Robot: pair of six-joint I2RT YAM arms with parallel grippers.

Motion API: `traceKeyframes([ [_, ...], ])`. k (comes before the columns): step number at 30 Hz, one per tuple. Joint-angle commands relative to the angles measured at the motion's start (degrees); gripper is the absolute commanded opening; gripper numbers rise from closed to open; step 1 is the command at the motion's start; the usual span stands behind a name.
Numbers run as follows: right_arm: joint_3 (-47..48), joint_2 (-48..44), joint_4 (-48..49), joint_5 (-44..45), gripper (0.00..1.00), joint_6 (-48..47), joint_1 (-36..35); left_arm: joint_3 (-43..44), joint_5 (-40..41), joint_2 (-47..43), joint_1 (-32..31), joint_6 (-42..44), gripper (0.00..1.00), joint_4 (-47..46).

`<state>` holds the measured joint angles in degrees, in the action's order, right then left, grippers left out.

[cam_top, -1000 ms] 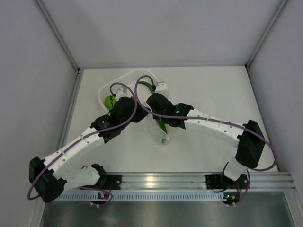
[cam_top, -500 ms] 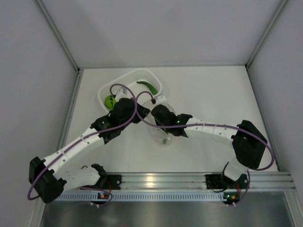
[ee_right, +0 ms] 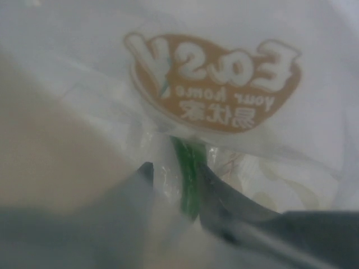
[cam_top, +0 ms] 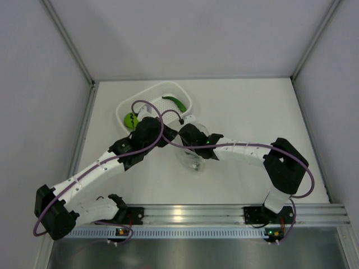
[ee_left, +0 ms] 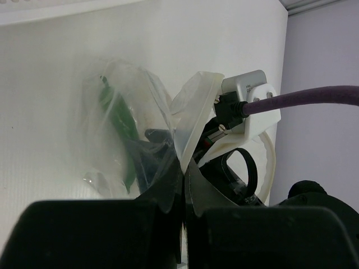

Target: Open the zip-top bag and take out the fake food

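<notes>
The left gripper (ee_left: 182, 190) is clamped tight on the rim of the zip-top bag (ee_left: 112, 95), which is held up just in front of the white basket (cam_top: 148, 91). The right gripper (ee_right: 175, 169) is inside the bag, fingers parted around a dark green pod (ee_right: 189, 188). The lime-green fruit (cam_top: 130, 120) and a second pod (cam_top: 176, 103) sit in the basket.

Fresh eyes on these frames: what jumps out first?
The clear zip-top bag is held up mid-table, the left jaws shut on its edge. One dark green pod lies inside the bag, between the parted right jaws. Behind, the white basket holds the lime-green ball at its left corner and another pod.
</notes>
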<state>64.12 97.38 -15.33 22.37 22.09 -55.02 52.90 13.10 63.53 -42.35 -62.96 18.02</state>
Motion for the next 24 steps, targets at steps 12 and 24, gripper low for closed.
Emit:
traceKeyframes([
  [12,-0.4,6.4,2.5,-1.4,0.46,-1.5,3.5,0.9,-0.6,3.6,0.0,3.8,0.00,-2.7],
  [24,-0.4,10.1,4.1,-2.7,0.42,-1.3,4.1,0.9,-0.6,4.6,0.0,5.0,0.00,-2.6],
])
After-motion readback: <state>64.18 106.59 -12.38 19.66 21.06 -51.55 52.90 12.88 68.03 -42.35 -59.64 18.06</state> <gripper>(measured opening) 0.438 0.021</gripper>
